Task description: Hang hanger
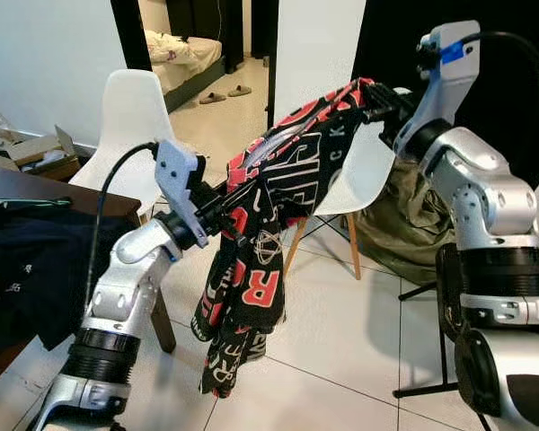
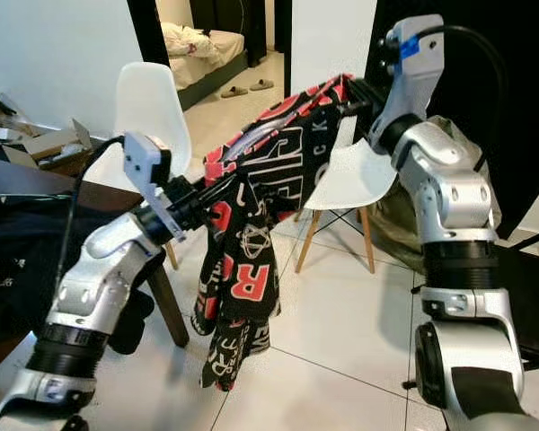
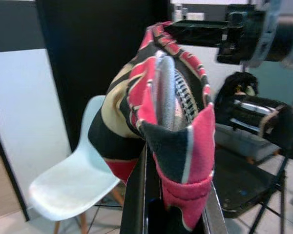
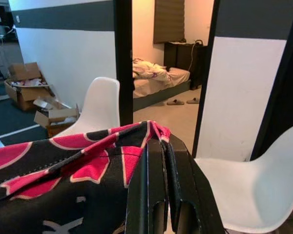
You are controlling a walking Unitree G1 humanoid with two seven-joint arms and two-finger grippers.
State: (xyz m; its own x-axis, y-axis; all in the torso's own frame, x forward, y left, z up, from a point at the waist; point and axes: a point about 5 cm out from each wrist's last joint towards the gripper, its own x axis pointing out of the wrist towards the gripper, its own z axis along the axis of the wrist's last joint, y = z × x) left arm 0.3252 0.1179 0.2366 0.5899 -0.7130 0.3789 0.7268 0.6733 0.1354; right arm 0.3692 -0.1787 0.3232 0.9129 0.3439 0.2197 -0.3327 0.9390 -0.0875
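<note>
The black, red and cream printed garment (image 1: pixel 269 233) is stretched in the air between the two arms, in front of the white plastic chair with wooden legs (image 1: pixel 364 180) that stands on the pale tiled floor (image 1: pixel 341 332). The left end effector (image 1: pixel 217 205) is clenched on the lower end of the garment, to the left of this chair, and most of the cloth hangs down from there toward the floor. In the left wrist view the fabric is folded between the black fingers (image 3: pixel 136 195), and a grey curved piece (image 3: pixel 166 92) lies inside the fold; it can be a part of the hanger, but I cannot tell for sure. The right end effector (image 1: pixel 377 97) is clenched on the upper end of the garment, just above the backrest of the same chair, and in the right wrist view its two fingers (image 4: pixel 154 190) are pressed together with the red hem coming out at their tips. A second white plastic chair (image 1: pixel 126 126) stands far to the left of the first one, beside the dark wooden tabletop (image 1: pixel 36 189), on which dark clothes (image 1: pixel 27 260) are lying. Behind the first chair there is an olive green bag (image 1: pixel 413 224) against the black wall, and an open doorway shows a bed (image 1: pixel 184 54) and slippers (image 1: pixel 225 94).
</note>
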